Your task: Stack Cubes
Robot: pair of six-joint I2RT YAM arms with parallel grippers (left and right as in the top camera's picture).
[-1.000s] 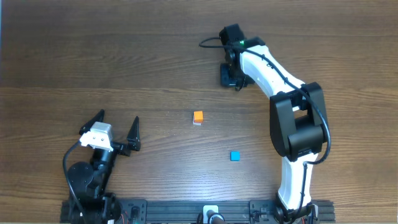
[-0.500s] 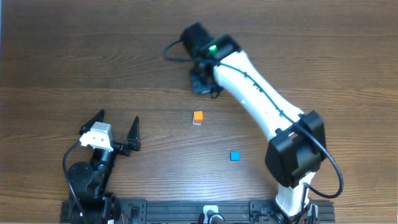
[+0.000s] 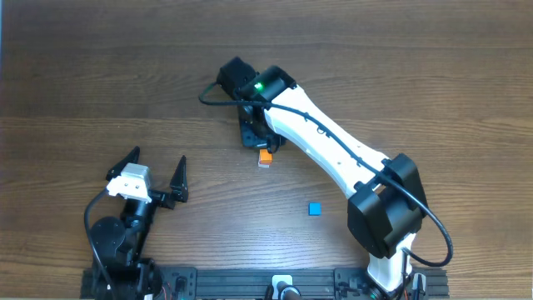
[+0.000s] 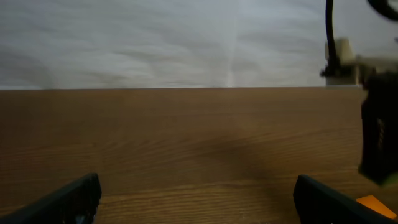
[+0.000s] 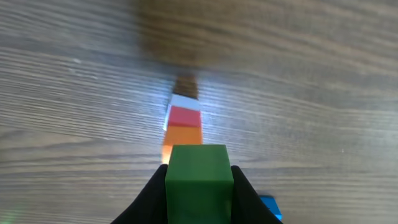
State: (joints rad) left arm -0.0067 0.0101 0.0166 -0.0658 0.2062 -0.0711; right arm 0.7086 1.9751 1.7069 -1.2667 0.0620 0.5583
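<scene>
A small stack with an orange cube [image 3: 265, 156] on top stands mid-table. In the right wrist view the orange cube [image 5: 183, 135] shows with a red cube [image 5: 185, 116] and a white cube [image 5: 185, 101] lined up beyond it. My right gripper [image 3: 256, 133] hangs just behind and above this stack, shut on a green cube [image 5: 198, 179] that sits between its fingers. A blue cube [image 3: 314, 208] lies alone on the table, nearer the arm bases; its corner [image 5: 269, 205] peeks out beside the fingers. My left gripper [image 3: 158, 172] rests open at the left with nothing in it.
The wooden table [image 3: 433, 100] is bare around the cubes. In the left wrist view, the right arm's dark gripper [image 4: 379, 137] stands at the right edge, with the orange cube [image 4: 374, 205] below it.
The right arm has moved a short way to the left and down toward the stack, carrying the green cube. The left arm has stayed still.
</scene>
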